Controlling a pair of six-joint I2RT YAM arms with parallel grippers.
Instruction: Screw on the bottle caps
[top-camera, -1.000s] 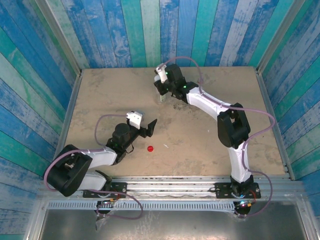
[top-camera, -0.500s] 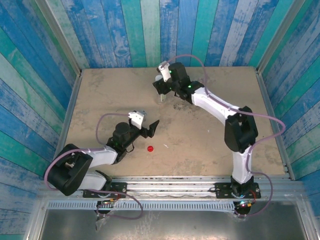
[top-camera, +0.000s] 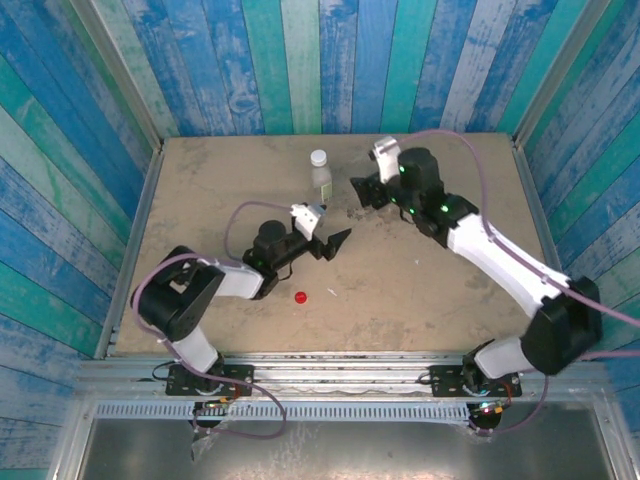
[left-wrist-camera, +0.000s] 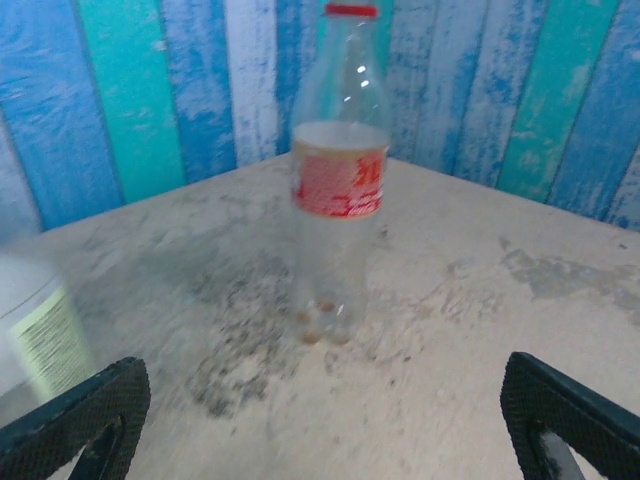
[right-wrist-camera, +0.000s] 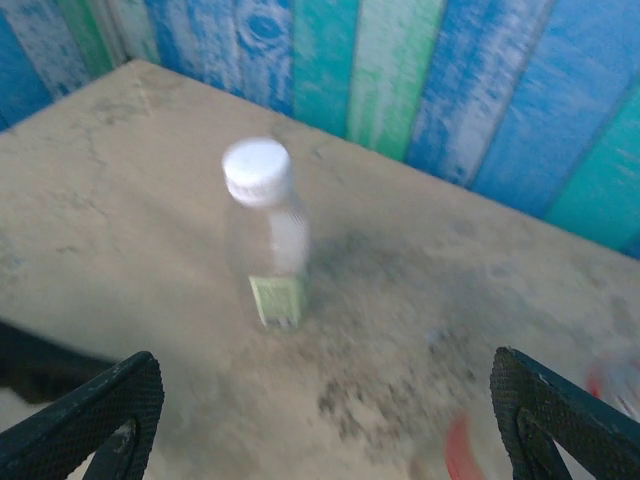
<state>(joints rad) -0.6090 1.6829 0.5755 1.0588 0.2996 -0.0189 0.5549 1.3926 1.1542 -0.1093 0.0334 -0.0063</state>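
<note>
Standing upright near the back of the table (top-camera: 200, 180), the green bottle (top-camera: 319, 182) has the white cap (top-camera: 319, 157) on top. The red cap (top-camera: 300, 297) lies by itself near the front, away from both bottles. The red bottle (left-wrist-camera: 338, 200) stands upright in front of the left gripper (left-wrist-camera: 320, 420), whose fingers are wide apart and hold nothing. The right gripper (right-wrist-camera: 325, 425) faces the green bottle, fingers wide apart too.

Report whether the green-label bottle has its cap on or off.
On. The white cap sits atop the neck of the green-label bottle, which stands upright. How tightly it is screwed cannot be told.
</note>
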